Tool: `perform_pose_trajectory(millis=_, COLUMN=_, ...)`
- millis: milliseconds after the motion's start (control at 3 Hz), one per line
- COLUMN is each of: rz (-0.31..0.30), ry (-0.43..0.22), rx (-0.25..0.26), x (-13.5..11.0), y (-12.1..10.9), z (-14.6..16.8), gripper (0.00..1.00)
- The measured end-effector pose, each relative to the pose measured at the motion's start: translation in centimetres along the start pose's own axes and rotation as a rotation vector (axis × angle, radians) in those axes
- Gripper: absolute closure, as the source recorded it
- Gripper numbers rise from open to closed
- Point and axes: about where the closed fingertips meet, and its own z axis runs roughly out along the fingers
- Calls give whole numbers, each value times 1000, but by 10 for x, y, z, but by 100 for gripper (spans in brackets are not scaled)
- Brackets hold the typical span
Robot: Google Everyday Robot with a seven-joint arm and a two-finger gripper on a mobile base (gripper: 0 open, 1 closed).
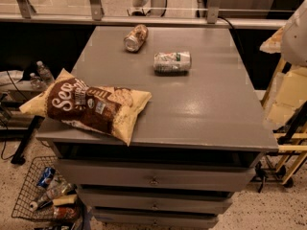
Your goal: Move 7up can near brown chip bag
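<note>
The 7up can (171, 62) is silvery-white with green patches. It lies on its side near the middle of the grey cabinet top (211, 109), toward the back. The brown chip bag (91, 104) lies flat at the front left corner, its left end hanging over the cabinet's edge. The can is apart from the bag, up and to the right of it. My gripper is in view at the right edge, just below a pale rounded shape (295, 32), possibly part of my arm.
A brownish-gold can (135, 37) lies on its side at the back of the top. Drawers (153, 178) run below the front edge. A wire basket (45, 193) with bottles sits on the floor at the left. A yellow frame (288, 104) stands at the right.
</note>
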Motion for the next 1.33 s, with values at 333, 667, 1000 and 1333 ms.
perform_pose_trajectory(millis=333, rz=0, ry=0, rx=0, x=0, y=0, z=0, gripper=0)
perform_pose_trajectory(millis=667, rz=-3, ry=-42, rx=49, x=-14, y=-34, z=6, gripper=0)
perform_pose_trajectory(millis=1000, rz=-39, ry=-76, rx=104, x=-42, y=-75, z=21, gripper=0)
perform_pose_trajectory(millis=1333, rz=-76, ry=-118, rx=125, x=-75, y=-104, z=39, gripper=0)
